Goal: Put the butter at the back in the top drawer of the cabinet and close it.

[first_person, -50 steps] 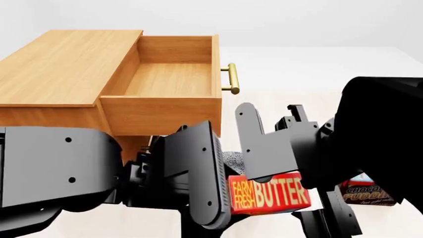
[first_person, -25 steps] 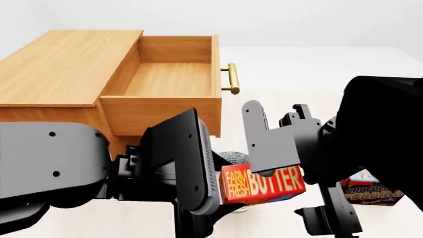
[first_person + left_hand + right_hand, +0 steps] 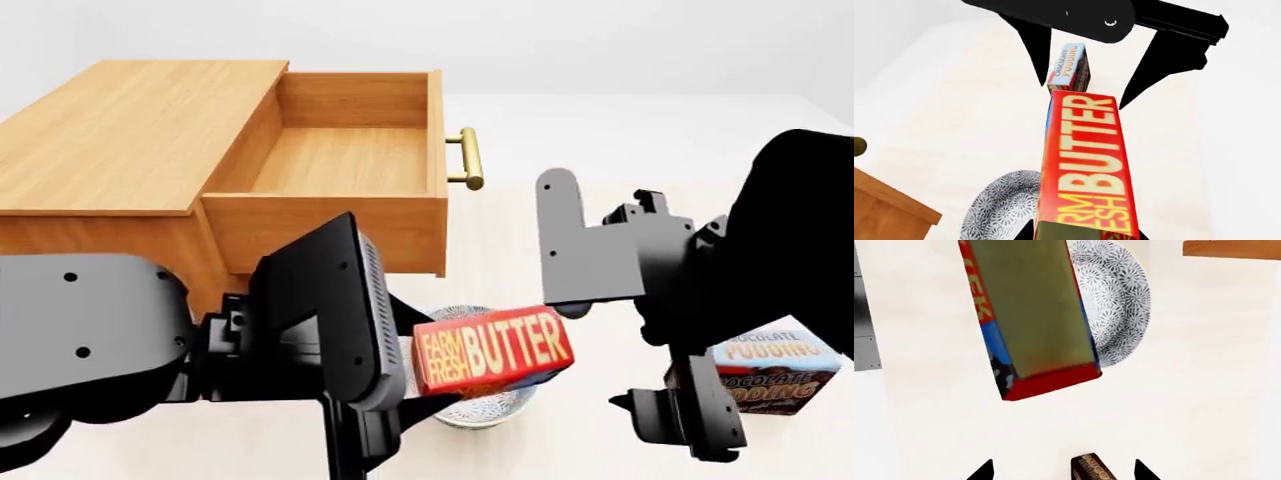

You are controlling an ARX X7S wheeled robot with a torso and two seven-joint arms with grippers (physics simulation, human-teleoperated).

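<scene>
The light is bright, even and soft, with almost no cast shadows on the pale floor. The renders are sharp, without glare. The arms look very dark, nearly black silhouettes in the wrist views. The butter (image 3: 1087, 165) lettering is slightly blurred up close.

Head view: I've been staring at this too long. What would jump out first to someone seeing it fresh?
The red butter box, tilted in mid-air in the left claw at the lower centre, above a patterned bowl. Behind it, upper left, the cabinet with its top drawer pulled wide open and bare inside. The right claw hangs beside the butter, apart from it, with the pudding box at the lower right.
</scene>
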